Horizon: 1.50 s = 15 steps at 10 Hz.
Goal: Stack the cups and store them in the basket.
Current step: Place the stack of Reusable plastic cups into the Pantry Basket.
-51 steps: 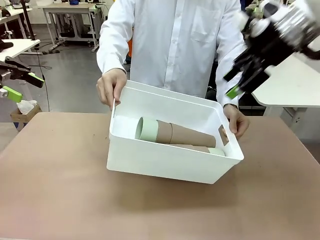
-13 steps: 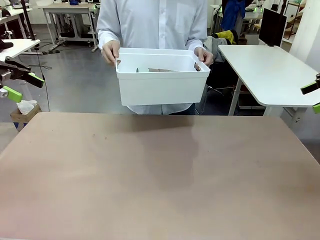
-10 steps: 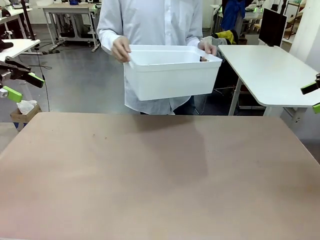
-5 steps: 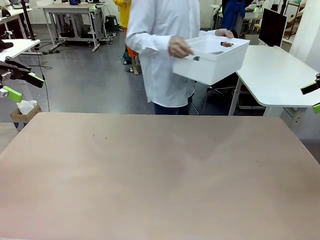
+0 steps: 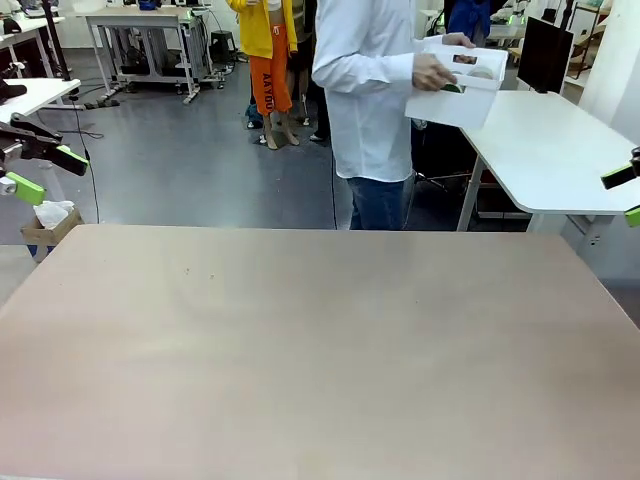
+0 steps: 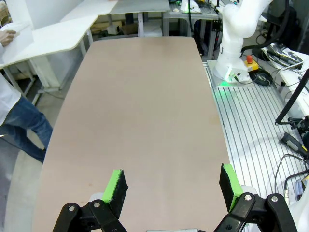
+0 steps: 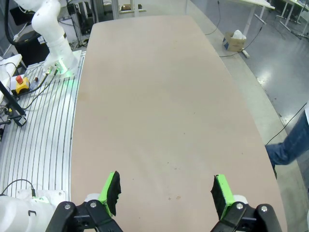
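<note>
Bare brown tabletop (image 5: 320,350) stretches across the front view, with a grey workshop floor and other desks beyond it. At the far right, a person in a white shirt carries the white basket (image 5: 462,88) over a neighbouring white desk (image 5: 560,150), well away from the tabletop. Something mint green shows at the basket's rim (probably one of the cups, though too small to be sure). Judging by this, the stacking and storing are done and nothing is left for the arms. The left hand (image 6: 171,186) hangs with its jaws wide and empty, and the right hand (image 7: 164,191) likewise. A second ago the person faced the tabletop holding the basket; now they have turned aside and carried it off.
</note>
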{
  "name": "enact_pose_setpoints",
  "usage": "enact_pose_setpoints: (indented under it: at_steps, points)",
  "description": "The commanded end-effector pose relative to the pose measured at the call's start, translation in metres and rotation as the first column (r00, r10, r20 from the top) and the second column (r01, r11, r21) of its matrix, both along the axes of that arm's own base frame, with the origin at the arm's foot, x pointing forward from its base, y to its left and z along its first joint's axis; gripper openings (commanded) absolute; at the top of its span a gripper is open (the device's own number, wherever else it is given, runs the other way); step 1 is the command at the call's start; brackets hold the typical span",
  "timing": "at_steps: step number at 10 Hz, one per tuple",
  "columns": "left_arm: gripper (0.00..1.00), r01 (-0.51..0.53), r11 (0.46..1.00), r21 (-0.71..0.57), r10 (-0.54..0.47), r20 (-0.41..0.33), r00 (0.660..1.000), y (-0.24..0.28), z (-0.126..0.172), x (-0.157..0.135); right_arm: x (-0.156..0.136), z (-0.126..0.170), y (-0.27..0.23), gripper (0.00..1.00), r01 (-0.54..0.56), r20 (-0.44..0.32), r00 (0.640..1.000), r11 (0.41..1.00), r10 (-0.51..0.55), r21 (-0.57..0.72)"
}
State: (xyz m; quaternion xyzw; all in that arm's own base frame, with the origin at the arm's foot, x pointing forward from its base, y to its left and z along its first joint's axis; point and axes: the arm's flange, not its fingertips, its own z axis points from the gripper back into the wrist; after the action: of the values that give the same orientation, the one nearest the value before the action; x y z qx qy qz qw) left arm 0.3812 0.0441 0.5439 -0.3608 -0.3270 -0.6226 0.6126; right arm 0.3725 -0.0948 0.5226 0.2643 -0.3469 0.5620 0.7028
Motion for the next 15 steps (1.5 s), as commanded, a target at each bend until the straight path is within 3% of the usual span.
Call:
enact_pose_setpoints:
  at_steps: [1,15]
  points:
    - [1.00,-0.008,1.000,-0.003,0.008,-0.004,1.000,-0.0016,0.0035,-0.0010,0.0012,0.0045,-0.0003,1.00,0.006,-0.006,1.000,1.000,-0.006,0.019]
    - [1.00,-0.008,1.000,-0.003,0.008,-0.004,1.000,-0.0016,0.0035,-0.0010,0.0012,0.0045,-0.0003,1.00,0.006,-0.006,1.000,1.000,-0.006,0.019]
